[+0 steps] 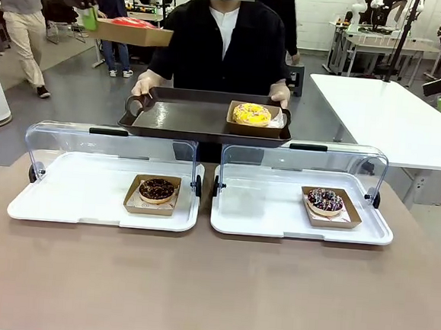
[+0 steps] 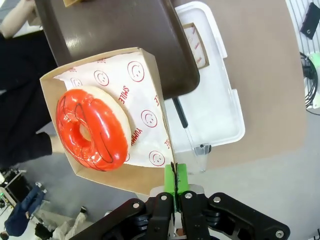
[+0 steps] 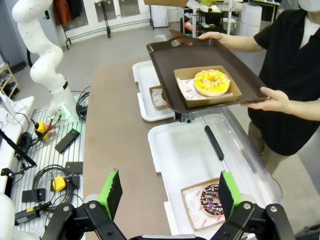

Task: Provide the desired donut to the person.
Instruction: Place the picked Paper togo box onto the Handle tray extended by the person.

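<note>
Cardboard edge of the red donut's tray [image 2: 150,125] sits pinched between my left gripper's [image 2: 176,176] fingers, the red donut [image 2: 92,129] beyond them, raised left of the person [image 1: 222,47]. Its liner reads "SMILE" and "YUMMY". My right gripper [image 3: 170,192] stands spread above the table [image 1: 211,286].

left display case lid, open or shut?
Open. In the front view the clear lid of the left display case is swung up at the back, leaving the chocolate donut uncovered.
</note>
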